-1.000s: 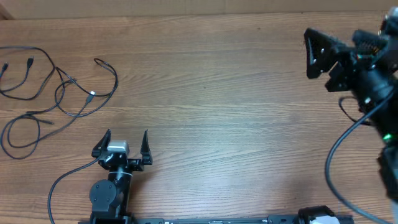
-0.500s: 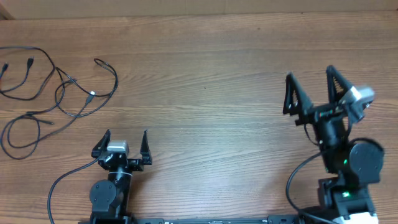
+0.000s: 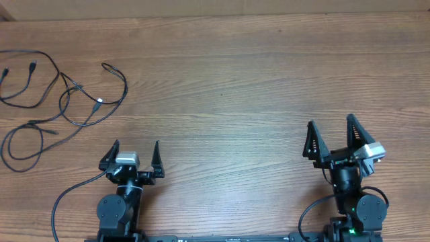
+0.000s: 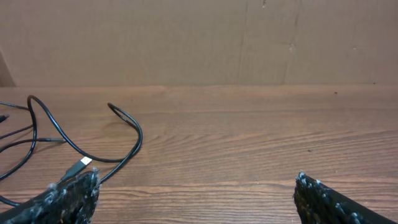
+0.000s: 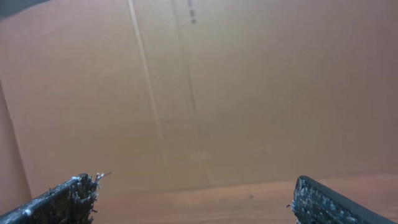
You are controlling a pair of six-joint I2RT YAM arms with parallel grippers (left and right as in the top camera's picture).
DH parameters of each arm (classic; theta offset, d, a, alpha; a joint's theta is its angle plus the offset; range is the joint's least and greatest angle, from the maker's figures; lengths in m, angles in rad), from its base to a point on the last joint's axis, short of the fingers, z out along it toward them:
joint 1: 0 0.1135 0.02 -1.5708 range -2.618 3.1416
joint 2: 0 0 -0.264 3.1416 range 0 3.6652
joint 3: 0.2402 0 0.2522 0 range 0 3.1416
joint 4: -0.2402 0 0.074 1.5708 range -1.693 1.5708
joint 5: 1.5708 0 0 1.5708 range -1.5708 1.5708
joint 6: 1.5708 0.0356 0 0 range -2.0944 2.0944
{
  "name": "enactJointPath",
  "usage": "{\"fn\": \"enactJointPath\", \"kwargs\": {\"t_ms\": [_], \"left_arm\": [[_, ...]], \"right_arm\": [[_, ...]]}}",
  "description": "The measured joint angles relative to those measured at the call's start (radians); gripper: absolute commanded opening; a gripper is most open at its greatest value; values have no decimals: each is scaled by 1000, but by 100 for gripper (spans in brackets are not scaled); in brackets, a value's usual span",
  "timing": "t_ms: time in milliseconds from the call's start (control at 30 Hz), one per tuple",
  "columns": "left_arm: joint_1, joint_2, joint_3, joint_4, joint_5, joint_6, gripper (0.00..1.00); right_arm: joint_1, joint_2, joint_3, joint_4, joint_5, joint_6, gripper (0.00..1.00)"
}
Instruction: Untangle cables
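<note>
The cables lie in loose loops at the table's far left. The left gripper and the right gripper, both at the near edge, gape wide and hold nothing.

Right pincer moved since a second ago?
Yes. The right pincer came from the far right corner of the table, leftward and toward the near edge.

My two arms are matte black. The left gripper has tapering, pointed fingers flanking a pale grey block; the right gripper looks alike. The finger pads look rough and speckled. A thin black cable trails from the base of the left arm's fingers; a green light glows on the right.
</note>
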Motion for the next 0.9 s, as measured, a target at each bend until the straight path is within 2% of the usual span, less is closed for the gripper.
{"fn": "enactJointPath", "kwargs": {"t_ms": [233,567,700,900], "left_arm": [[0,0,0,0,0,0,100],[0,0,0,0,0,0,100],[0,0,0,0,0,0,100],[0,0,0,0,0,0,100]], "right_arm": [[-12,-81,0,-210,1,0,100],[-14,-195,0,-607,34,0,100],[-14,-254,0,-680,60,-13,100],[-14,-302,0,-681,48,-108,100]]}}
